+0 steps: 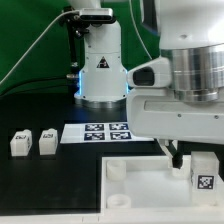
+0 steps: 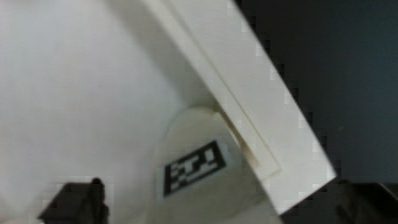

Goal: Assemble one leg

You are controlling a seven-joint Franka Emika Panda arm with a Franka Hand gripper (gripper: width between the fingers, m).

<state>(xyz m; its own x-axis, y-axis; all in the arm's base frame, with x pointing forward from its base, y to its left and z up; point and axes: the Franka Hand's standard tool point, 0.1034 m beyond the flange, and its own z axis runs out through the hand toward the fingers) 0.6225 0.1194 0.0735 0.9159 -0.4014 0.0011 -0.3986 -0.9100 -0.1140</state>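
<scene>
One leg [image 1: 204, 171], a small white post with a black-and-white tag, stands at the near corner of the large white tabletop panel [image 1: 140, 192], on the exterior view's right. My gripper [image 1: 185, 160] hangs right over it, one dark finger just beside the leg on its left. In the wrist view the leg [image 2: 199, 160] shows its tag against the panel's edge [image 2: 249, 90]. It lies between my two dark fingertips [image 2: 75, 202], which stand wide apart and do not touch it. The gripper [image 2: 219, 206] is open. Two more legs [image 1: 20, 143] [image 1: 47, 141] stand on the table at the left.
The marker board [image 1: 105, 131] lies flat behind the panel. The robot base [image 1: 100, 70] with a blue light stands at the back centre, cables behind it. The panel has round corner sockets [image 1: 117, 168] on its left side.
</scene>
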